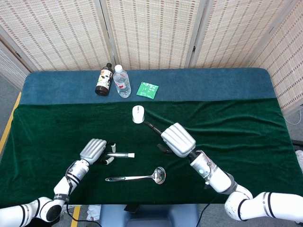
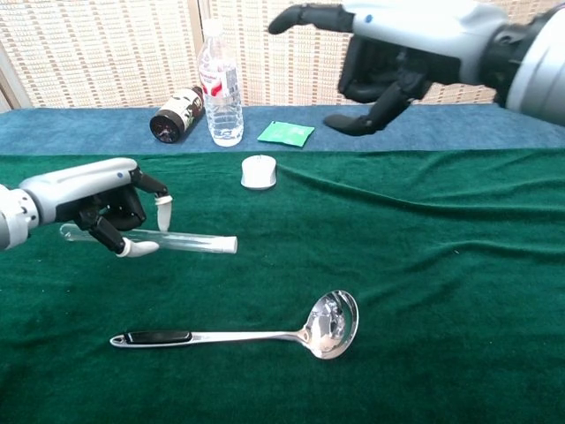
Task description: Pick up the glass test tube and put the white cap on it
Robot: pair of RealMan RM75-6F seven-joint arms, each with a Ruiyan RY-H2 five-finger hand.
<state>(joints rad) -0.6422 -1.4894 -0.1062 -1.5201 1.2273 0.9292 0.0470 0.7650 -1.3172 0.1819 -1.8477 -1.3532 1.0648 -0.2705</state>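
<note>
Metal ladle (image 1: 137,177) lies on the green-clothed counter (image 1: 246,137), just in front of and between the robot hands. White mouse (image 1: 138,114) sits beyond them. Farther back stand a water bottle (image 1: 121,81), a toppled dark bottle (image 1: 103,79), and a green packet (image 1: 147,90).

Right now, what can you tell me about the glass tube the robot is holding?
The glass test tube is a thin, clear cylinder with a white cap on one end. It lies almost level, just above the green cloth, capped end pointing toward the table's middle. The left robot hand holds it near its middle, pinched between its fingertips. Nothing else touches it; the right robot hand is raised well away, holding nothing.
</note>
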